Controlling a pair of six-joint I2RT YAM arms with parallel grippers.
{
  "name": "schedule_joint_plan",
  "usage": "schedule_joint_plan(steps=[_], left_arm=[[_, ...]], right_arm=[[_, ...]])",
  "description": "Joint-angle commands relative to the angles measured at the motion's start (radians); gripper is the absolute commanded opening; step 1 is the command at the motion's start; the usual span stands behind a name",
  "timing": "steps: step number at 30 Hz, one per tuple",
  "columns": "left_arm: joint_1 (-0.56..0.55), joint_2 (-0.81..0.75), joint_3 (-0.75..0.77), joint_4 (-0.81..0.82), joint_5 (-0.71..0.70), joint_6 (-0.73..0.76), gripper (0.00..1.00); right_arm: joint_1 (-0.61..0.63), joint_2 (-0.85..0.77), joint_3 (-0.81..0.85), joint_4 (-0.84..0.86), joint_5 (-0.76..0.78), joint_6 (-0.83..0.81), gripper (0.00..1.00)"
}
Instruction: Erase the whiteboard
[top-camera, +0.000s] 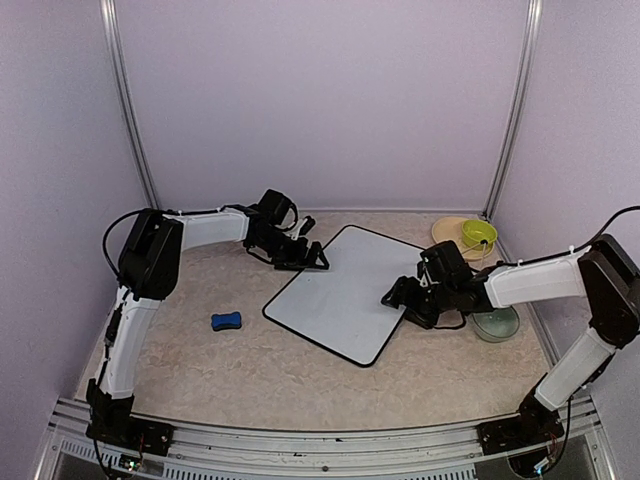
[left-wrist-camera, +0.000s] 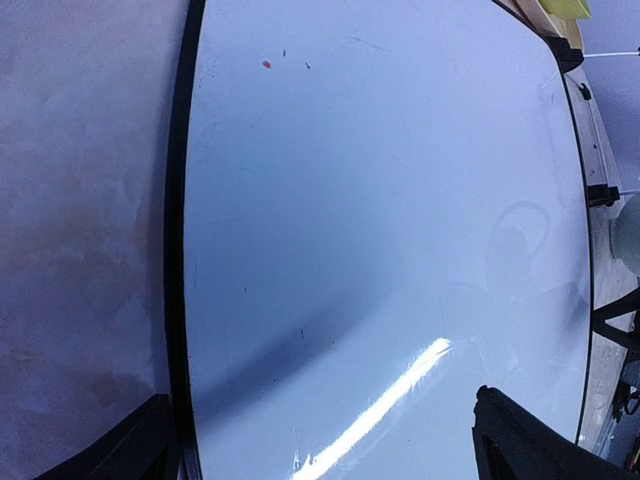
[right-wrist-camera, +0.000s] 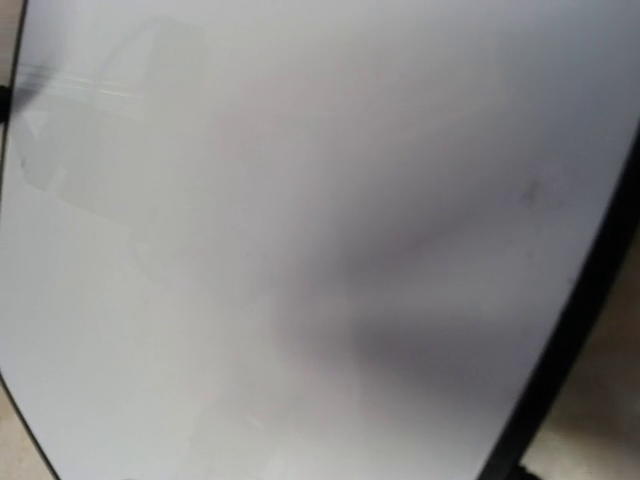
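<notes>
The whiteboard (top-camera: 335, 300) lies flat at the middle of the table, white with a thin black frame. Its surface (left-wrist-camera: 380, 220) looks wiped, apart from a tiny red speck (left-wrist-camera: 266, 64) and a few dark dots. My left gripper (top-camera: 308, 260) is at the board's left edge and stands wide open (left-wrist-camera: 330, 455), one fingertip (left-wrist-camera: 130, 450) outside the frame and the other (left-wrist-camera: 540, 445) over the white. My right gripper (top-camera: 400, 303) rests at the board's right edge with its fingers spread. The right wrist view shows only blurred board (right-wrist-camera: 250, 200) and none of its fingers.
A small blue eraser block (top-camera: 226, 321) lies on the table left of the board. At the back right a green bowl (top-camera: 479, 233) sits on a yellow plate (top-camera: 447, 231). A pale green dish (top-camera: 496, 324) is beside my right arm. Walls close in on three sides.
</notes>
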Motion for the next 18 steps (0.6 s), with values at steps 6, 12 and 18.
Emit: schedule_joint_plan(steps=[6,12,18], left_arm=[[-0.068,-0.027,-0.098,-0.053,0.226,-0.032,0.99],[-0.066,-0.038,-0.118,-0.039,0.229,-0.035,0.99],[-0.076,-0.041,-0.127,-0.02,0.238,-0.047,0.99]], right_arm=[[0.026,-0.041,0.141,0.406,-0.131,-0.029,0.75],[0.026,-0.033,0.165,0.402,-0.139,-0.029,0.75],[0.026,-0.043,0.172,0.387,-0.139,-0.033,0.75]])
